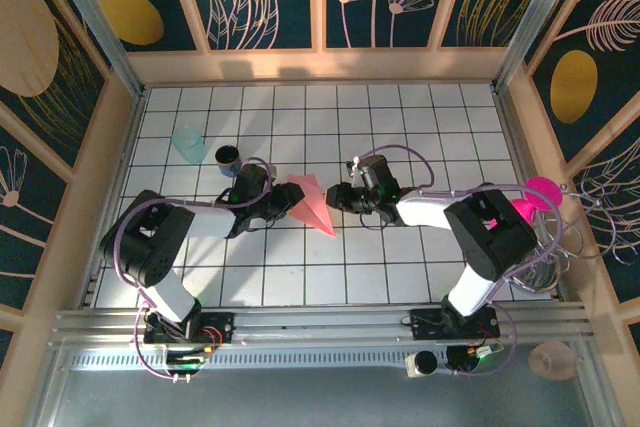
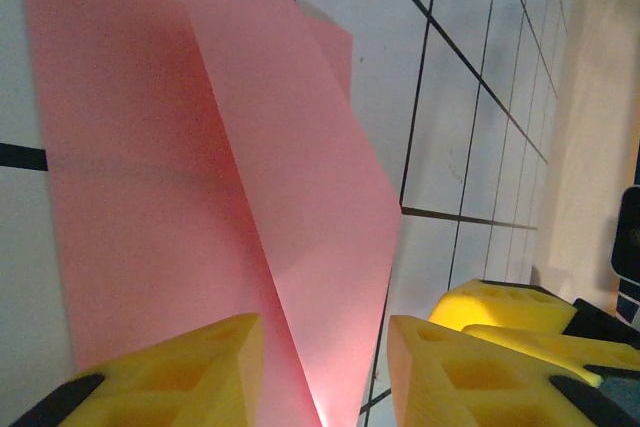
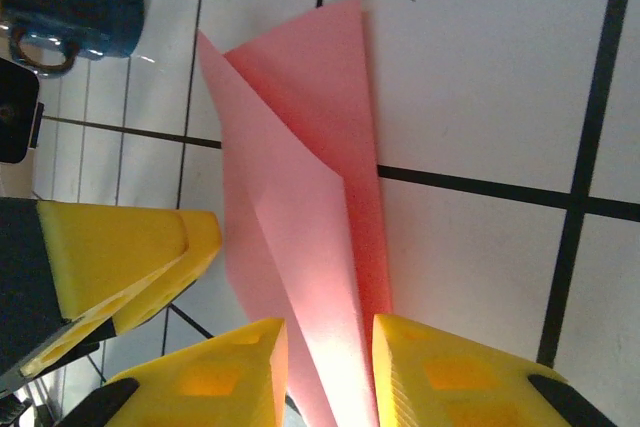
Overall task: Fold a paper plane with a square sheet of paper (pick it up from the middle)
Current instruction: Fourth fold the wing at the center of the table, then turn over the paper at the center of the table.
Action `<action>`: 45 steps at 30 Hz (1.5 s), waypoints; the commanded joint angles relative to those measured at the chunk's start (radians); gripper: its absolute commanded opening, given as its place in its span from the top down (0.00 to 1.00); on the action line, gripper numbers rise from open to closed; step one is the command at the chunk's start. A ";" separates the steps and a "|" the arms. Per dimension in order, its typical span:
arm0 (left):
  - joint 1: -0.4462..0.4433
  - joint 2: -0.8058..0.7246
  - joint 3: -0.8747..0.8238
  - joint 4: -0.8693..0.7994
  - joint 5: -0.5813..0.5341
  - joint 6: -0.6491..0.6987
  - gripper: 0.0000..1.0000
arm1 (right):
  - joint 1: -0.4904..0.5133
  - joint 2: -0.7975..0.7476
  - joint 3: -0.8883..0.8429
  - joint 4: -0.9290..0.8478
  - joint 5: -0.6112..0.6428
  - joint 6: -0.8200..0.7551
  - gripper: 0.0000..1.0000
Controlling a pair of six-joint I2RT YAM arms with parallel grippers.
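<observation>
The salmon-pink paper plane (image 1: 313, 205) lies on the tiled table between the two arms, folded into a long pointed shape with one flap standing up. My left gripper (image 1: 283, 202) meets it from the left and my right gripper (image 1: 336, 197) from the right. In the left wrist view the paper plane (image 2: 250, 197) rises into the gap of the open left gripper (image 2: 325, 372), untouched by the yellow fingers (image 2: 170, 377). In the right wrist view the paper plane (image 3: 300, 177) likewise runs between the fingers (image 3: 450, 377) of the open right gripper (image 3: 330, 372).
A teal cup (image 1: 188, 144) and a dark blue mug (image 1: 228, 159) stand behind the left gripper; the mug (image 3: 70, 2) is close to the paper's far end. A magenta cup (image 1: 540, 193) sits at the right wall. Wooden walls ring the table.
</observation>
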 commanded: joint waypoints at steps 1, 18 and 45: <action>-0.007 0.016 0.032 0.074 0.034 -0.036 0.63 | -0.005 0.038 0.042 0.002 -0.012 -0.002 0.74; -0.012 0.097 0.054 0.056 0.056 -0.035 0.62 | -0.006 0.146 0.082 -0.015 -0.049 -0.012 0.92; -0.032 0.125 0.124 -0.033 0.036 0.058 0.97 | -0.027 -0.027 -0.012 0.033 0.051 0.022 0.87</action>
